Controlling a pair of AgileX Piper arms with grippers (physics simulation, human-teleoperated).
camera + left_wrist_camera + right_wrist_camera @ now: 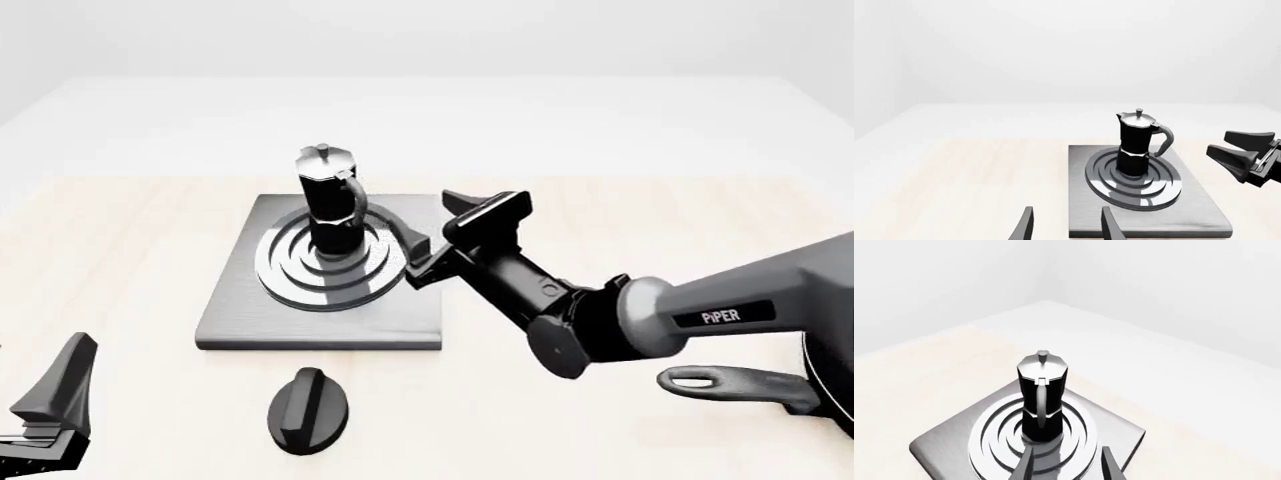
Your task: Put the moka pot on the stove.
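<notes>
The black moka pot (328, 200) with its silver lid stands upright on the silver rings in the middle of the grey stove (240, 322). It also shows in the left wrist view (1137, 142) and the right wrist view (1042, 397). My right gripper (430, 220) is open and empty just right of the pot, apart from it, at about handle height. Its fingers (1025, 466) point at the pot. It shows open in the left wrist view too (1217, 142). My left gripper (54, 400) is open and empty at the near left, short of the stove's front edge (1201, 212).
A black oval knob (307, 410) lies on the table just in front of the stove. A black frying pan's handle (727, 383) and rim show at the near right, under my right arm.
</notes>
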